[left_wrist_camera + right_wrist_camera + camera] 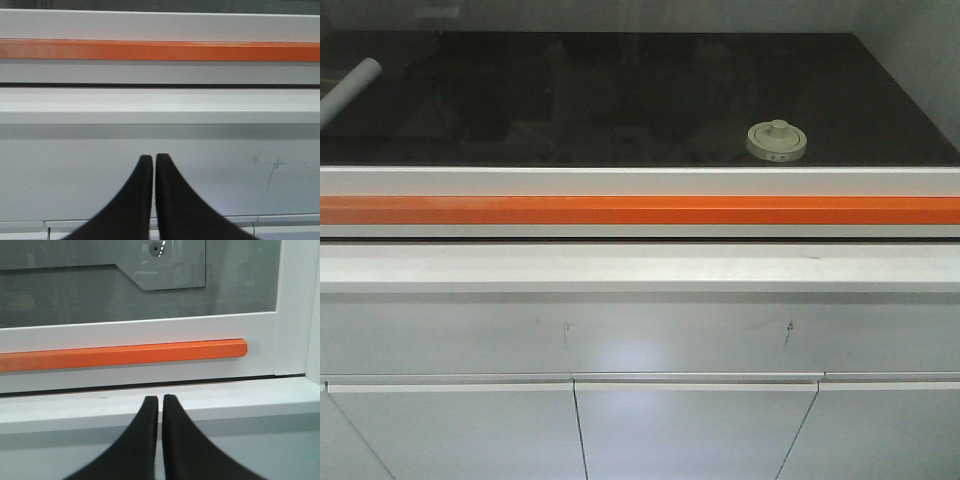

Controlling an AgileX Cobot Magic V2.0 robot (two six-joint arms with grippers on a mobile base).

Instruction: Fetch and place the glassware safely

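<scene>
1. Closest in the left wrist view is the left gripper [153, 157]. Its two black fingers are pressed together with only a hairline slit between them, and they hold nothing.
2. The right gripper [160, 399] looks the same in its own view: fingers together, nothing between them.
3. Both grippers point at a white cabinet front. The front view shows cabinet doors [695, 430] low down and a plain panel above them with a few faint scratches.
4. Above the panel a white ledge [640, 268] runs the full width.
5. Just behind the ledge is an orange bar [640, 210] set in a white frame. In the right wrist view the bar ends short of the frame's upright, and a glass pane [240, 285] sits above it.
6. Beyond the bar lies a black surface [570, 100].
7. The jar [777, 140] stands upright on this surface, right of centre and near its front edge (mostly its cream lid and knob show). It is well apart from both grippers.
8. A paper roll [348, 88] lies tilted at the far left edge, well apart from the jar.
</scene>
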